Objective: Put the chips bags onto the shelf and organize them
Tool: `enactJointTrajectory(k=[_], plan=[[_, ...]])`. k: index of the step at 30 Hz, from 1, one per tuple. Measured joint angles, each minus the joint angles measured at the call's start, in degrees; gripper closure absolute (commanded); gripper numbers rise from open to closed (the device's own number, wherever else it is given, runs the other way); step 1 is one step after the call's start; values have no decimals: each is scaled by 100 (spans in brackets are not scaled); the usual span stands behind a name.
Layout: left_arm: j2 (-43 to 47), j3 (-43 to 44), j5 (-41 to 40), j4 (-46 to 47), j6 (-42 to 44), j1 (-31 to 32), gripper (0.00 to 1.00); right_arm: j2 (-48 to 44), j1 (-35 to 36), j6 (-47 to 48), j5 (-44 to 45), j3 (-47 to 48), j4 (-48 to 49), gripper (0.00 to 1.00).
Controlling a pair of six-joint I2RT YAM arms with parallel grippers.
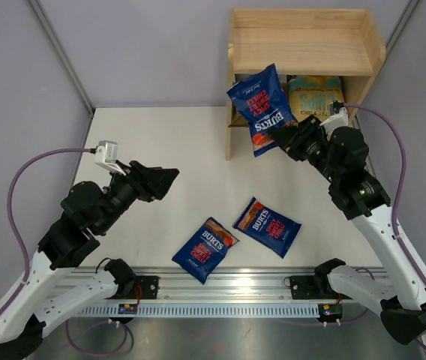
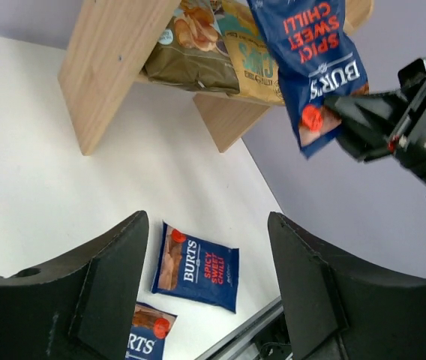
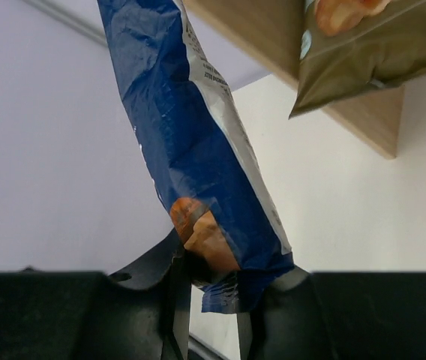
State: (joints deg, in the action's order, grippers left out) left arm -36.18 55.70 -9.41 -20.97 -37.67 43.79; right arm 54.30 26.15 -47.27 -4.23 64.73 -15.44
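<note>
Robot lab cell: white table (image 1: 183, 142), plain grey walls (image 1: 145, 45), alu mounting rail (image 1: 228, 283) along near edge.

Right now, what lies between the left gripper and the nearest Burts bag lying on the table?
Nothing: the top external view shows only bare white table between the open left gripper and that Burts bag.

The right pincer (image 3: 213, 289) pinches the lower corner of a dark blue bag (image 3: 190, 135) beside the shelf (image 3: 367, 124).
</note>
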Motion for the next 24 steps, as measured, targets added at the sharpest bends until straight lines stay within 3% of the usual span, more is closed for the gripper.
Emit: enactJointTrajectory(k=[9, 18, 24], plan=[[280, 890, 0, -1545, 691, 0, 33, 1261, -1318, -474, -435, 2455, -951, 89], [636, 1034, 168, -2726, 1541, 0, 32, 3692, -2627, -535, -997, 5904, -2114, 89], [1078, 737, 203, -2796, 1899, 0, 33, 4426, -3193, -501, -1027, 6487, -2789, 85]])
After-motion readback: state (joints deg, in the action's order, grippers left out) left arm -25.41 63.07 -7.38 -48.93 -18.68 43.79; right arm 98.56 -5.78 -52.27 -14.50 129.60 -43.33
